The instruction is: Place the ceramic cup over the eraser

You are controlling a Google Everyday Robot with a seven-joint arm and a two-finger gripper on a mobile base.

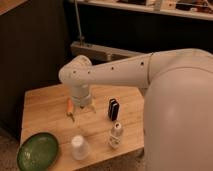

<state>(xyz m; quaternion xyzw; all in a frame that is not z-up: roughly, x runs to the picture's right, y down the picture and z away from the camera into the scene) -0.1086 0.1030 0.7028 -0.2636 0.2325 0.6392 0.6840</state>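
The white ceramic cup (79,147) stands on the wooden table (45,117) near its front edge, apart from everything else. The black eraser (113,109) stands upright at the table's middle right. My gripper (83,110) hangs over the table's middle, left of the eraser and behind the cup. Its two fingers point down, spread apart, and hold nothing.
A green bowl (38,150) sits at the front left corner. A small orange object (69,106) lies just left of the gripper. A white-and-silver bottle-like figure (115,135) stands in front of the eraser. My large white arm (175,100) fills the right side.
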